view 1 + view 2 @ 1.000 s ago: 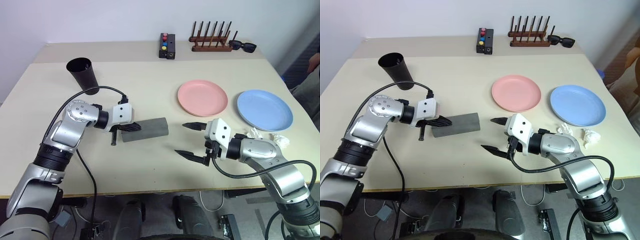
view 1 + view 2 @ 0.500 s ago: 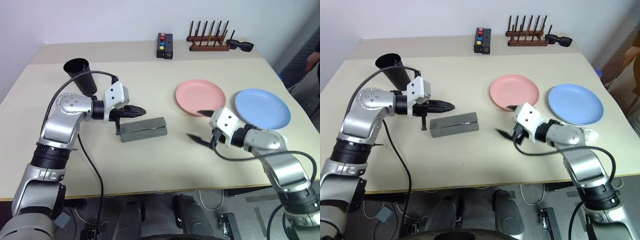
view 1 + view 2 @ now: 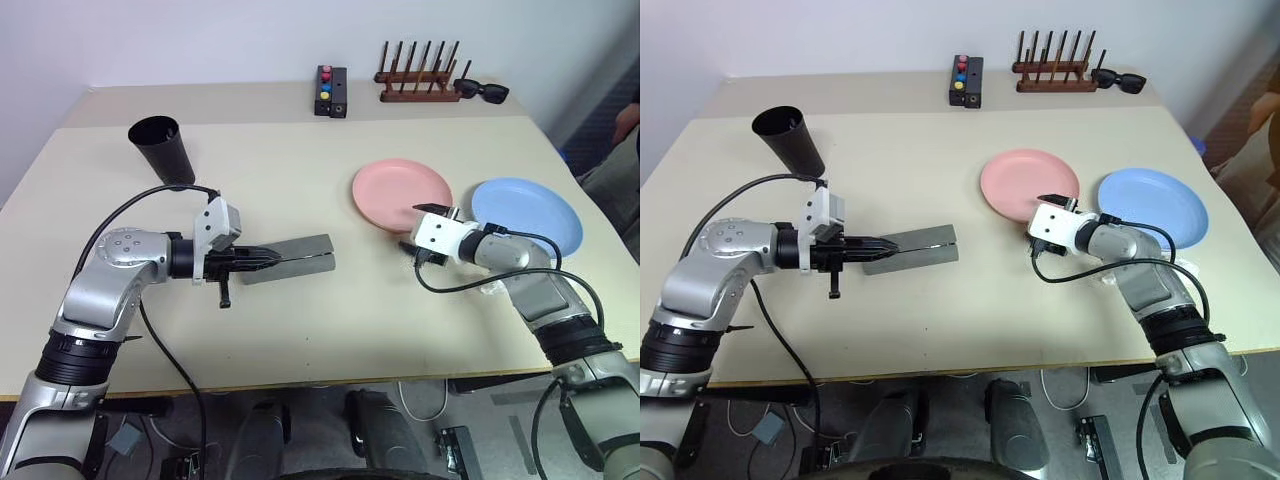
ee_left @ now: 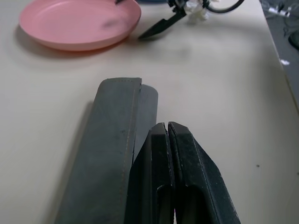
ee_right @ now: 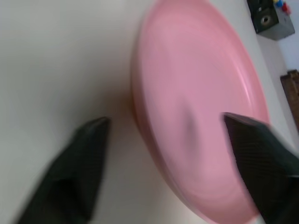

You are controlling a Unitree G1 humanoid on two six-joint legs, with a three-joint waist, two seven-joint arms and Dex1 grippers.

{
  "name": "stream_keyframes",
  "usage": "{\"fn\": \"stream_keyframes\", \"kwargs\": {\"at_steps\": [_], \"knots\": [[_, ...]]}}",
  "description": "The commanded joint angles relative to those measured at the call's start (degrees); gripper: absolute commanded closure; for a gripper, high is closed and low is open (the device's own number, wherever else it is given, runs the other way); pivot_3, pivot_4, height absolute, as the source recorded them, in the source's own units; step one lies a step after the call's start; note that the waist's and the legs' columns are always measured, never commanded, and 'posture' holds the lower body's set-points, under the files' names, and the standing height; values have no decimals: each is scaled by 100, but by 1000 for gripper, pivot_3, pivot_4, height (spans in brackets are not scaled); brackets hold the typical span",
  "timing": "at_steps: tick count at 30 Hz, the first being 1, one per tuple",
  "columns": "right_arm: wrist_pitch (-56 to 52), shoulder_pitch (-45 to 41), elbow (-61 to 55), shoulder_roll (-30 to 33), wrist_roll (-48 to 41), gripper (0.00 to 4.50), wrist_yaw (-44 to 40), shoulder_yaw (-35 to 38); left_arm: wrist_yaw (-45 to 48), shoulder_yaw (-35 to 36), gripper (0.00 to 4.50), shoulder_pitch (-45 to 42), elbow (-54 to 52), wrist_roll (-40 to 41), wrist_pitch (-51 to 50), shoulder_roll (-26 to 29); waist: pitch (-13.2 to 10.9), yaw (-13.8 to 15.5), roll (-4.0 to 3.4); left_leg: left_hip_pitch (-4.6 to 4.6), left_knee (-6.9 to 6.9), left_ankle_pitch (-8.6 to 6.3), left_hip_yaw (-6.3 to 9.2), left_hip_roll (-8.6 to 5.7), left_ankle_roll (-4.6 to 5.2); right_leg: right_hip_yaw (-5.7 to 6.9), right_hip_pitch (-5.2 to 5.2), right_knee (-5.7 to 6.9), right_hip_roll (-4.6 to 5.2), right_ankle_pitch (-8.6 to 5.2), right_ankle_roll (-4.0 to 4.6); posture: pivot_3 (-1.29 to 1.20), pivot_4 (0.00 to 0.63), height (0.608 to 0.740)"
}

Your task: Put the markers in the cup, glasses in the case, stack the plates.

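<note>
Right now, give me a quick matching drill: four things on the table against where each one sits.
Things:
1. black cup
2. grey case
3. pink plate
4. sunglasses

Places:
A. rim straddled by the right hand's open fingers
B. beside the wooden rack at the far edge
C. far left of the table
D. at the tip of the shut left hand

Pairs: 1-C, 2-D, 3-A, 4-B
</note>
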State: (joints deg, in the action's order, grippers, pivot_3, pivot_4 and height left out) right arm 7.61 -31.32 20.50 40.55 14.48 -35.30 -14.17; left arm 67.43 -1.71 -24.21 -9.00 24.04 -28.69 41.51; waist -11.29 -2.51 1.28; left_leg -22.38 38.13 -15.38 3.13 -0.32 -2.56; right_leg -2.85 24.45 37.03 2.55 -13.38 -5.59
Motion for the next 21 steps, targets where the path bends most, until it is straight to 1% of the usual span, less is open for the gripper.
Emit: {"fn": "stream_keyframes", "kwargs": {"at_steps": [1,2,3,4,6,10,12,14,16,18,21], "knots": [[304,-215,190,-81,197,2931,231,37,-115,222,4500,97,-409,333,-139,-39,0,-5,0,0,-1,0,-1,0,0,0,0,0,1,0,0,0,150,735],[353,-231,234,-86,260,3403,267,30,-136,227,4500,117,-446,377,-164,-53,0,-3,0,0,-1,0,-1,0,0,-1,0,0,1,0,0,0,150,735],[399,-231,251,-86,313,4015,300,23,-165,228,4500,139,-482,408,-176,-63,0,-1,0,0,-1,0,-1,0,0,-1,0,0,1,0,0,0,150,735],[445,-224,251,-87,355,4462,339,28,-203,218,4500,147,-499,422,-176,-81,0,-1,0,0,-1,0,-1,0,0,-1,0,0,1,0,0,0,150,735],[510,-143,89,-79,331,4462,390,103,-302,206,4500,125,-465,393,-84,-167,0,7,0,0,0,0,-1,-1,0,-1,0,1,1,0,0,0,150,735],[546,320,-862,317,256,4462,85,268,-536,287,4500,52,-440,445,-19,-394,-1,26,-1,-2,0,0,2,-2,-1,-1,0,0,2,0,0,0,150,735],[310,845,-1779,668,-115,4462,-428,470,-636,308,4500,76,-497,488,-16,-503,-1,52,-2,-3,-1,0,2,-3,0,-1,0,-1,4,0,-1,0,150,735],[101,1236,-2410,906,-344,4462,-776,593,-680,285,4500,117,-537,498,-16,-535,-1,53,-2,-3,-2,0,5,-3,0,0,-1,-1,4,0,-1,0,150,735],[-235,1686,-3029,1148,-595,4462,-1166,706,-683,196,4500,157,-557,471,20,-548,-1,46,-2,1,-1,0,3,-3,0,0,-4,-1,3,0,-1,0,150,735],[-642,2321,-3787,1488,-898,4462,-1644,857,-633,47,4500,182,-591,441,62,-586,0,47,-3,4,0,0,4,-1,0,-1,-6,0,0,-1,0,0,150,735],[-1141,2700,-4305,1583,-1105,4462,-1821,982,-599,-98,4500,151,-603,452,94,-674,1,22,-2,6,2,0,3,0,0,-1,-10,-2,-2,-6,8,0,150,735]]}}
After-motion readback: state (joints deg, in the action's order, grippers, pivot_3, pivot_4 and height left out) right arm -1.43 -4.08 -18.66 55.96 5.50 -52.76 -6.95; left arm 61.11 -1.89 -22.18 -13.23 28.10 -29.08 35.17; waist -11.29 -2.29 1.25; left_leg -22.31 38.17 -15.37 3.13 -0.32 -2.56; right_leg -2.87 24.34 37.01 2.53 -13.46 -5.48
